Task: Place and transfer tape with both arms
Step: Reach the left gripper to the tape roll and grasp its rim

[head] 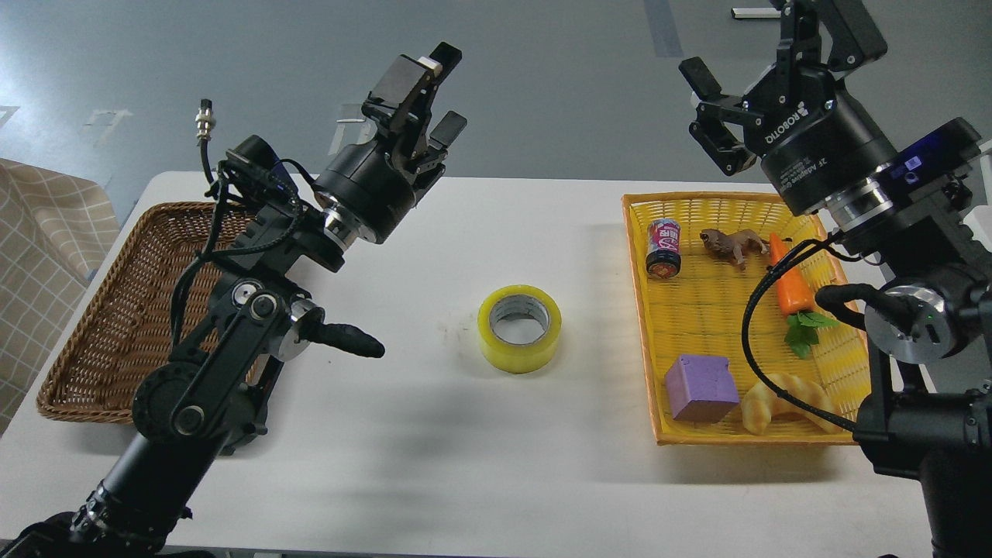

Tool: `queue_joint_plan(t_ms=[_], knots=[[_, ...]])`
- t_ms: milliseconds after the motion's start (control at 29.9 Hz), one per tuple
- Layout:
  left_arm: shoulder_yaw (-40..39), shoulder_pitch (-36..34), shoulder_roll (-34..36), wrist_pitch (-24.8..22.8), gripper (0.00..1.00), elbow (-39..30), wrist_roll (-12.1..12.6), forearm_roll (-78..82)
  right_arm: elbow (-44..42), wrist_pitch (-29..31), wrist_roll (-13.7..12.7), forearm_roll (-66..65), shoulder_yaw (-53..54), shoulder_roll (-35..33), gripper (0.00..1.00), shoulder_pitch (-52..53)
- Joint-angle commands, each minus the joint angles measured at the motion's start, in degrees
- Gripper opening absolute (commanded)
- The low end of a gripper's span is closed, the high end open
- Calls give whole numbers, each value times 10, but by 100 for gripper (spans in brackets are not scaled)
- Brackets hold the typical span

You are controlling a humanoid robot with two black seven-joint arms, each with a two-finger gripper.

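Note:
The tape [519, 328], a yellow roll with a grey-brown core, lies flat on the white table [480, 449] near the middle, hole facing up. My left gripper [440, 94] is held high over the table's far edge, up and left of the tape, open and empty. My right gripper [756, 43] is held high above the far end of the yellow tray, open and empty, with its upper finger partly cut off by the top edge of the view. Neither gripper touches the tape.
A brown wicker basket [93, 325] stands at the table's left side. A yellow tray [643, 325] at the right holds a small can [663, 248], a toy lion [732, 245], a carrot [790, 287], a purple cube [701, 387] and a croissant [783, 399].

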Motion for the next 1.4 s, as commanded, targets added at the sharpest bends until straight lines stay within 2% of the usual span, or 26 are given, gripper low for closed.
queue_joint_plan(t_ms=[0, 100, 201, 267, 334, 368, 401, 468, 802, 936, 1170, 1371], knots=[[39, -23, 26, 1, 98, 32, -4, 121, -4, 0, -1, -1, 0, -8, 100, 20], [100, -38, 61, 4, 98, 54, 0, 254, -4, 0, -1, -1, 0, -24, 100, 24], [143, -38, 63, 4, 98, 50, 0, 338, -3, 0, -1, -1, 0, -31, 100, 24], [171, -36, 65, 4, 98, 47, 13, 378, -3, 0, -1, -1, 0, -32, 100, 23], [191, -36, 63, 4, 98, 47, 54, 422, 0, 0, -1, -1, 1, -32, 100, 22], [203, -36, 59, 4, 98, 48, 94, 453, 2, 0, -1, -1, 2, -32, 100, 21], [210, -36, 60, 4, 98, 50, 116, 453, 2, 0, -1, -1, 3, -33, 100, 21], [233, -39, 64, 4, 98, 53, 142, 453, 2, -1, -1, -1, 5, -33, 100, 21], [262, -70, 51, -2, 98, 132, 140, 453, 5, -3, -1, -1, 8, -33, 100, 22], [308, -70, 53, -3, 98, 135, 140, 453, 9, -4, -1, -1, 9, -33, 100, 22], [346, -80, 54, -2, 98, 193, 141, 453, 40, -5, -5, -1, 11, -40, 100, 22], [376, -95, 46, -3, 98, 198, 140, 453, 39, -4, -5, -1, 10, -52, 100, 21]])
